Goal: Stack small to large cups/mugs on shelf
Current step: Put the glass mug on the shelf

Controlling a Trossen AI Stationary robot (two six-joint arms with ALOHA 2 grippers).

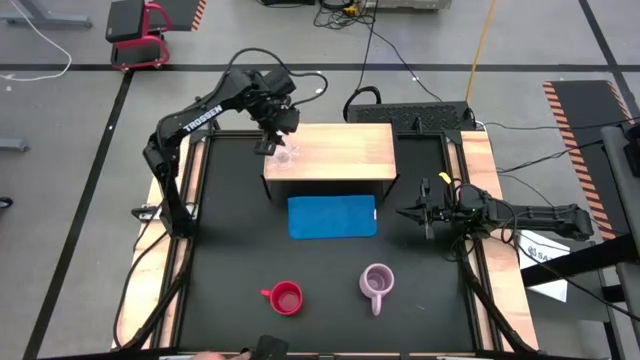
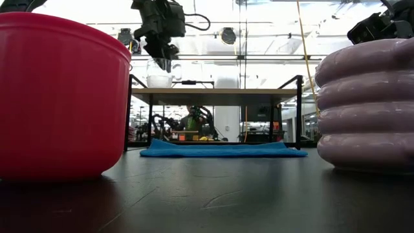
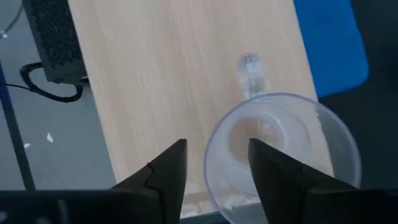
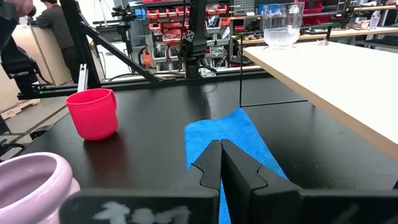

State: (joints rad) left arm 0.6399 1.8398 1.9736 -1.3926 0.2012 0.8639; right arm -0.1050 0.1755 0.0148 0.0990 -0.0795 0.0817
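Observation:
The small clear glass cup (image 1: 286, 157) stands upright on its base at the left near corner of the light wooden shelf (image 1: 340, 150); it also shows in the left wrist view (image 3: 283, 155). My left gripper (image 3: 214, 165) is open and reaches below the cup's rim (image 2: 163, 63), one fingertip on each side of its wall, touching nothing. The red mug (image 1: 285, 297) and the ribbed lilac mug (image 1: 377, 283) stand upright on the black table near its front edge. My right gripper (image 1: 425, 212) is shut and empty, right of the blue mat (image 1: 332, 216).
The blue mat lies flat on the table in front of the shelf. A dark box (image 3: 53, 40) with cables sits on the floor beyond the shelf's far edge. Most of the shelf top right of the glass cup is bare wood.

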